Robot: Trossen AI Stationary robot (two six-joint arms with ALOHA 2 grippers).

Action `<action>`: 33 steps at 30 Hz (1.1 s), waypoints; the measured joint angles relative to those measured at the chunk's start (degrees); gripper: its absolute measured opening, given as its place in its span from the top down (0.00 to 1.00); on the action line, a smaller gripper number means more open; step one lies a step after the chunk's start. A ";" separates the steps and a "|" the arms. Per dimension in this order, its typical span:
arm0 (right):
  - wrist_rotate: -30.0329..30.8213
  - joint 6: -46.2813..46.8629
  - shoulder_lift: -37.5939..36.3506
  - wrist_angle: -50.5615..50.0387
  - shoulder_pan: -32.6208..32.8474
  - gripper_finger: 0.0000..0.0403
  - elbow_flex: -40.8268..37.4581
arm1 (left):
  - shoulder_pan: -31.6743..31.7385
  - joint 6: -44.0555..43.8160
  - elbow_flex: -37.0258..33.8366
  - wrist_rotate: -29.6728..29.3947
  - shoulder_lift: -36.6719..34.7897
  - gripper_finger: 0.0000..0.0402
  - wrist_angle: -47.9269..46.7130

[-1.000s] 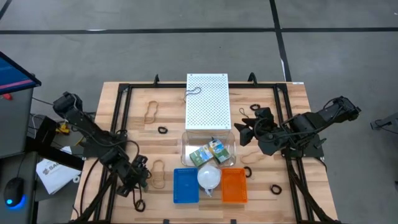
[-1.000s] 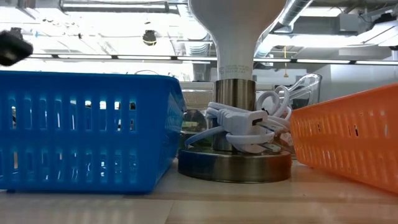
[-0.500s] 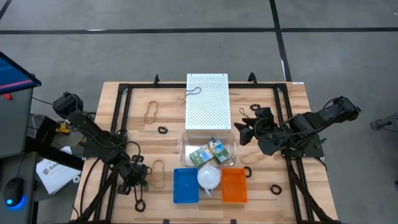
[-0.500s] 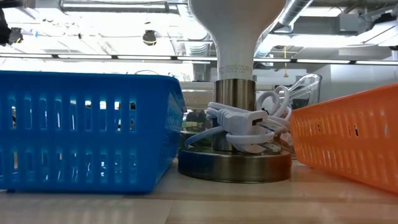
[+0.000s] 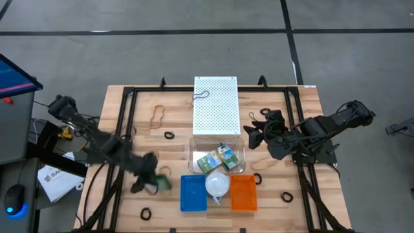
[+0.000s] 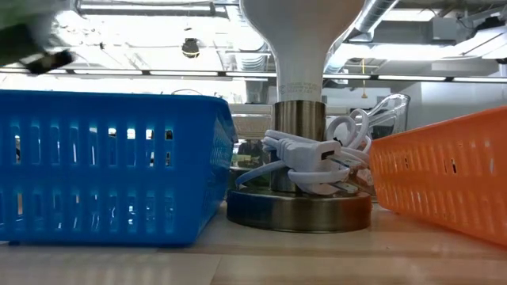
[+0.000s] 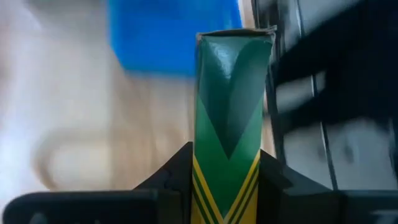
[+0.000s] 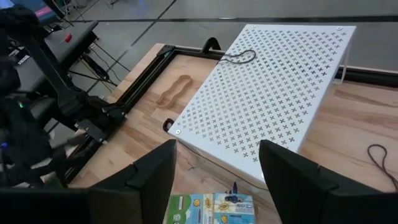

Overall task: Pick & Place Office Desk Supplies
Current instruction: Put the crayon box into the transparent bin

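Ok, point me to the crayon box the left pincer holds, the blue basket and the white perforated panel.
crayon box [image 7: 227, 112], left wrist view, green face between the fingers.
blue basket [image 5: 193, 193], high view, its floor.
white perforated panel [image 5: 216, 107], high view, centre of its top.

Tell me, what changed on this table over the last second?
The left gripper closed on a green-and-yellow crayon box, lifted it off the table and swung toward the middle of the table. The right gripper, the orange basket and the lamp stayed put.
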 joint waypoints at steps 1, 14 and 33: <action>0.03 -0.22 0.00 0.00 0.00 0.44 0.00 | 2.20 0.63 0.95 -1.44 -0.87 0.78 0.22; 0.25 -1.63 0.00 -1.25 -1.90 0.44 -0.02 | 32.24 7.32 7.09 10.80 8.94 0.78 18.11; -1.91 -3.10 -1.84 -2.24 -2.47 0.44 -0.02 | 34.42 7.16 12.58 16.05 33.87 0.76 34.86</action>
